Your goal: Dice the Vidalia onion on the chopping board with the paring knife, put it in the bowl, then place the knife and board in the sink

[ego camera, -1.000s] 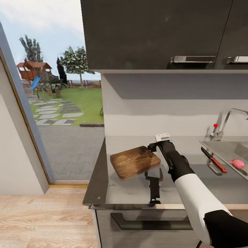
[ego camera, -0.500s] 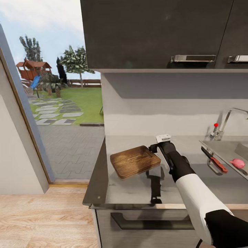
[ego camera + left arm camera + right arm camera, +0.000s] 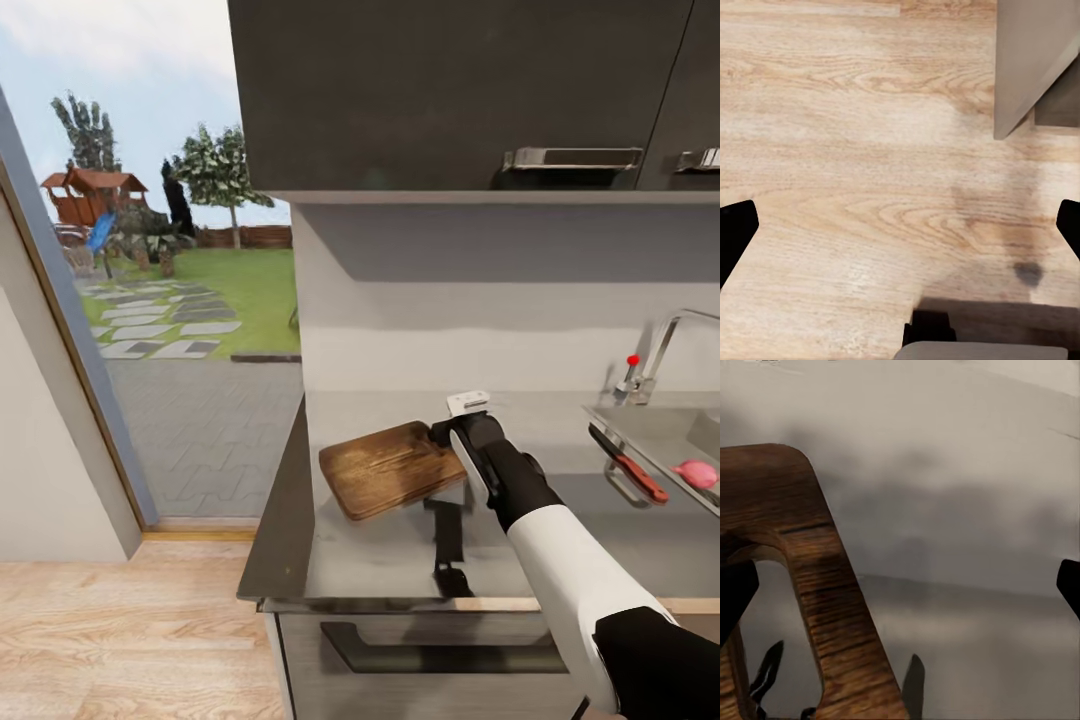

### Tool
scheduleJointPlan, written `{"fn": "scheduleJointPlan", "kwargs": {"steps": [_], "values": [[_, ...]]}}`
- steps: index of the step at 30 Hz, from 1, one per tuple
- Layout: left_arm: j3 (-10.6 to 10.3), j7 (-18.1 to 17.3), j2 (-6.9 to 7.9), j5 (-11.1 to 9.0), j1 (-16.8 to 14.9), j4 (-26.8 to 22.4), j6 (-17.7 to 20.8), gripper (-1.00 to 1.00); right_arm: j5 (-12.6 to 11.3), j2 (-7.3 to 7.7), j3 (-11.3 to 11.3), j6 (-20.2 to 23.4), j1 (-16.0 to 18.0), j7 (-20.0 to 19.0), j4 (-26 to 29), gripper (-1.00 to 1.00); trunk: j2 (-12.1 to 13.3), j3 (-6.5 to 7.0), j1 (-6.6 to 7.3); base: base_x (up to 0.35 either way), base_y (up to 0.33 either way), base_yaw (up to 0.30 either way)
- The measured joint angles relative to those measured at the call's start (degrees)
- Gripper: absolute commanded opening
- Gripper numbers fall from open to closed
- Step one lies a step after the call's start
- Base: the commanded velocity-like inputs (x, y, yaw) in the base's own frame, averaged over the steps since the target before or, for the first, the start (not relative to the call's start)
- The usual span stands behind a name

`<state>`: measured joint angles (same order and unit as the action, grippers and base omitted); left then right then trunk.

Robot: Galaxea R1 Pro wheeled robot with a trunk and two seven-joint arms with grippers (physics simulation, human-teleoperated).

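Little has moved: the right gripper (image 3: 447,433) is wide open at the handle end of the chopping board (image 3: 390,468), which lies flat on the grey countertop (image 3: 400,560) at centre frame. At right, the paring knife (image 3: 628,465) lies on the countertop beside the sink and the Vidalia onion (image 3: 697,473) in the sink (image 3: 650,425). Left gripper (image 3: 900,225) jaws hang wide apart, empty, over wooden floor (image 3: 855,150); open floor spreads lower left.

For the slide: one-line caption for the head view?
Right gripper at the handle end of the chopping board on the countertop; paring knife and Vidalia onion wait at the sink.
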<state>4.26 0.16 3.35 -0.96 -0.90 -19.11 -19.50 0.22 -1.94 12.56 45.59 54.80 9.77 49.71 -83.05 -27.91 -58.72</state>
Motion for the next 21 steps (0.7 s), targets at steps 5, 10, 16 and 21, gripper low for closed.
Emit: {"fn": "scheduleJointPlan", "kwargs": {"steps": [5, 10, 16, 21], "values": [[0.0, 0.0, 0.00, 0.0, 0.0, 0.0, 0.0, 1.00, 0.0, 0.00, 0.1, 0.0, 0.0, 0.0, -0.3, 1.00, 0.0, -0.23, -0.01, 0.042, 0.009, 0.000], [0.0, 0.0, 0.00, 0.0, 0.0, 0.0, 0.0, 1.00, 0.0, 0.00, 0.1, -0.1, 0.0, 0.0, -0.4, 1.00, 0.0, -0.27, -0.01, 0.006, 0.001, 0.000], [0.0, 0.0, 0.00, 0.0, 0.0, 0.0, 0.0, 1.00, 0.0, 0.01, 0.1, -0.1, 0.0, 0.0, -0.8, 1.00, 0.0, -0.29, -0.01, 0.001, 0.000, 0.000], [0.0, 0.0, 0.00, 0.0, 0.0, 0.0, 0.0, 1.00, 0.0, 0.00, 0.1, -0.1, 0.0, 0.0, -1.6, 1.00, 0.0, -0.51, -0.01, 0.000, 0.000, 0.000]]}}
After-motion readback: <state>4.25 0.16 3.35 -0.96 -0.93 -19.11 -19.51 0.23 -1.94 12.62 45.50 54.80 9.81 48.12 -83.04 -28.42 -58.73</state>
